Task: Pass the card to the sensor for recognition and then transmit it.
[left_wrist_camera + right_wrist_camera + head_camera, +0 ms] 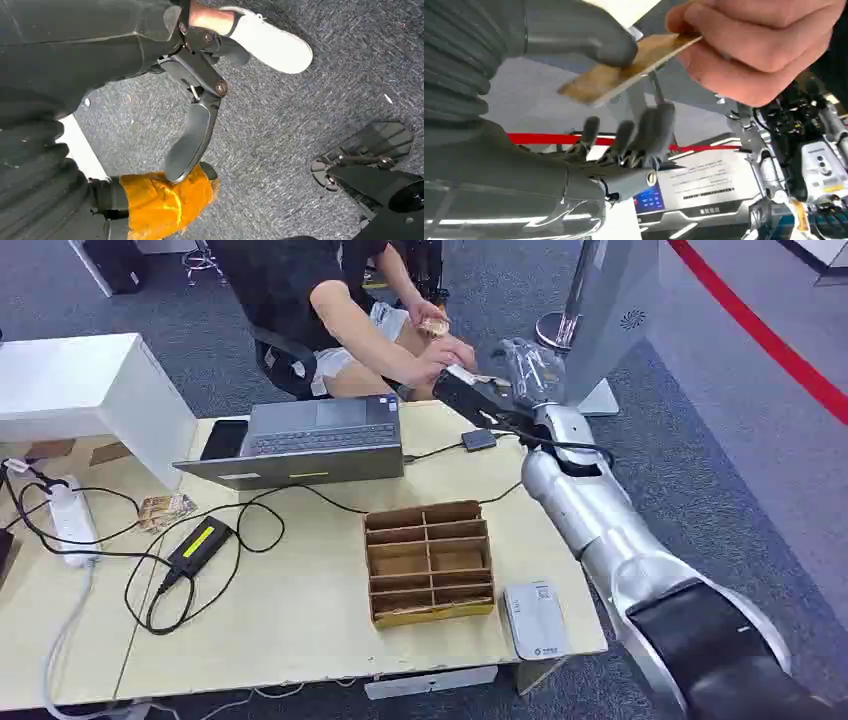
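Note:
My right hand [487, 392] is stretched out past the table's far edge toward a seated person. In the right wrist view a tan card [624, 70] lies under my thumb [589, 37], which presses on it, while my darker fingers [644, 130] stand spread just beneath. The person's hand [754, 47] pinches the card's other end. The white card sensor [535, 618] lies at the table's front right corner, well in front of that hand. My left hand [192, 135] hangs over the carpet with nothing in it and its fingers apart.
A brown divided cardboard box [430, 562] stands mid-table, an open laptop [310, 440] behind it. Cables, a black power brick [200, 542] and a white power strip [70, 520] cover the left side. Loose cards [165, 508] lie near the laptop. The person [340, 310] sits close behind the table.

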Robot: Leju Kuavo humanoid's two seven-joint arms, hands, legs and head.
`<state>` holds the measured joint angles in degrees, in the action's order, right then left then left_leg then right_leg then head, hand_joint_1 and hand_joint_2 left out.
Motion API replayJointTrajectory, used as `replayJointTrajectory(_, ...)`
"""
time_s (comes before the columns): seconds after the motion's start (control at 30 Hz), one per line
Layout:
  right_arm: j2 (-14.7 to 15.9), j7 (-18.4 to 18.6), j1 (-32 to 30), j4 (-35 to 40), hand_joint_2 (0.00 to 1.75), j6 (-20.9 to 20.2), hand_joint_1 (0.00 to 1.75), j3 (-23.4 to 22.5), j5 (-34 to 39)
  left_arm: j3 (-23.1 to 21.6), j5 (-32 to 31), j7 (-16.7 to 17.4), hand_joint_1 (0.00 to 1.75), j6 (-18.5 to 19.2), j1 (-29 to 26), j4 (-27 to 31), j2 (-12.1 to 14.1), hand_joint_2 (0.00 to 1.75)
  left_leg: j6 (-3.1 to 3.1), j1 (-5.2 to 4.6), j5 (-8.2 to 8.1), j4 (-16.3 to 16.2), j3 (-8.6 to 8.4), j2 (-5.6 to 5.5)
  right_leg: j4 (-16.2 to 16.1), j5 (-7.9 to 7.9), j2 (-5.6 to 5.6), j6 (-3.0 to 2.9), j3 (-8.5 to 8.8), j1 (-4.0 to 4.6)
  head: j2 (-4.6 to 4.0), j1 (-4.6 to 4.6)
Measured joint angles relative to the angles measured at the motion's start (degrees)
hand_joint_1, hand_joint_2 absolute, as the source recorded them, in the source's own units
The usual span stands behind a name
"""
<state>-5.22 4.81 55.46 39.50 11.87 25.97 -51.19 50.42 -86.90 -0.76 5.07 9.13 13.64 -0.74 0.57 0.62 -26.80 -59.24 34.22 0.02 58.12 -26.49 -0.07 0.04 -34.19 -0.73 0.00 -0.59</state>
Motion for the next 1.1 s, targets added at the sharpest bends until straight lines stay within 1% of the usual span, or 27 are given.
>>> replayJointTrajectory(0.1, -0.39, -0.74, -0.13, -0.02, 1.75, 0.24, 1.73, 0.0, 0.74, -0.11, 0.11, 0.0, 0.0, 0.0, 0.0, 0.0, -0.04, 1.75, 0.0, 0.0, 0.0, 0.0, 0.0, 0.0, 0.0, 0.0, 0.0, 0.0, 0.0, 0.0, 0.0, 0.0)
replayJointTrajectory(0.37, -0.94, -0.9, -0.18, 0.33, 1.75, -0.15, 1.75, 0.0, 1.35, -0.92, 0.39, 0.0, 0.0, -0.02, -0.01, 0.0, -0.07, 1.75, 0.0, 0.0, 0.0, 0.0, 0.01, 0.0, 0.0, 0.0, 0.0, 0.0, -0.01, 0.0, 0.0, -0.02)
replayJointTrajectory(0.47, -0.94, -2.38, -0.5, 1.02, 1.75, -0.26, 1.75, 0.02, 1.89, -0.92, 0.94, 0.0, 0.0, -0.02, -0.03, 0.0, -0.07, 1.75, 0.0, 0.0, 0.0, 0.0, 0.01, -0.01, 0.0, 0.0, 0.0, 0.0, -0.01, 0.0, 0.0, 0.0)
replayJointTrajectory(0.5, -0.94, -3.48, -0.89, 1.73, 1.75, -0.22, 1.75, 0.0, 3.35, -0.92, 1.31, 0.0, 0.0, -0.02, -0.06, 0.0, -0.07, 1.75, 0.0, 0.0, 0.0, 0.0, 0.01, 0.0, 0.0, 0.0, 0.0, 0.0, -0.01, 0.0, 0.02, -0.02)
replayJointTrajectory(0.57, -0.92, -6.27, -2.82, 5.15, 1.75, -0.35, 1.75, -0.28, 7.27, -0.92, 2.47, -0.13, 0.0, -0.17, -0.27, 0.0, -0.07, 1.75, 0.0, 0.0, 0.0, 0.0, 0.01, 0.0, 0.0, -0.01, 0.0, 0.0, -0.02, 0.0, 0.02, 0.0)
replayJointTrajectory(0.63, -0.59, -7.47, -5.75, 10.37, 1.75, -0.85, 1.75, -0.31, 9.35, -0.92, 3.49, -0.57, 0.0, -0.55, -0.79, 0.0, -0.02, 1.75, 0.04, 0.01, -0.05, 0.0, 0.01, 0.0, -0.01, -0.02, 0.0, -0.01, -0.04, 0.0, 0.0, -0.02)
replayJointTrajectory(0.77, 0.18, -7.65, -9.89, 18.13, 1.75, -1.44, 1.75, -0.31, 10.62, -0.9, 4.07, -0.72, 0.0, -0.61, -1.76, 0.0, 0.11, 1.75, 0.03, 0.0, -0.07, 0.0, 0.06, 0.01, -0.01, -0.04, 0.01, -0.01, -0.1, 0.0, 0.0, 0.0)
replayJointTrajectory(0.97, 0.81, -7.69, -11.82, 23.06, 1.75, -1.68, 1.75, -0.31, 10.8, -0.9, 4.13, -0.74, 0.0, -0.61, -1.85, -0.02, 0.22, 1.75, 0.03, 0.0, -0.06, 0.0, 0.07, 0.01, -0.01, -0.03, 0.01, -0.01, -0.1, 0.0, 0.0, 0.0)
replayJointTrajectory(1.03, 1.12, -9.18, -12.67, 24.53, 1.75, -1.62, 1.75, -0.31, 11.89, -0.9, 4.77, -0.74, 0.0, -0.85, -1.93, -0.02, 0.24, 1.75, 0.03, 0.0, -0.06, 0.0, 0.05, 0.01, -0.01, -0.03, 0.01, -0.01, -0.09, 0.0, 0.0, 0.02)
replayJointTrajectory(1.1, 2.38, -11.08, -15.94, 29.98, 1.75, -1.1, 1.75, -0.2, 12.65, -0.81, 6.14, -1.11, 0.0, -1.64, -2.25, -0.02, 0.26, 1.75, 0.03, 0.01, -0.07, 0.0, 0.05, -0.07, -0.03, -0.06, -0.09, 0.01, -0.06, 0.01, 0.0, 0.0)
